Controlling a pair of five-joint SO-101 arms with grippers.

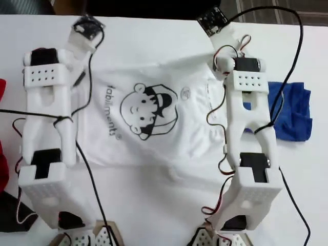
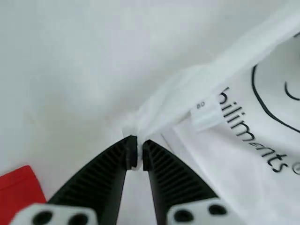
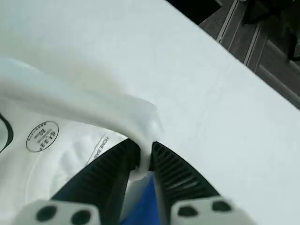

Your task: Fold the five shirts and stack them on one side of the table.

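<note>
Left gripper (image 2: 136,151) and right gripper (image 3: 146,157) both clench the white shirt's (image 1: 195,138) edge; blue shirt (image 1: 294,110) beside the right.

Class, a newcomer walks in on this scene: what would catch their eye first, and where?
A white shirt with a cartoon face lies spread across the middle of the table. The left tool and the right tool each pinch its far edge. A blue cloth lies to the shirt's right.

Shirt (image 1: 148,123) lies on table (image 1: 154,200); cloth (image 1: 293,110), perhaps another shirt, to its right.
</note>
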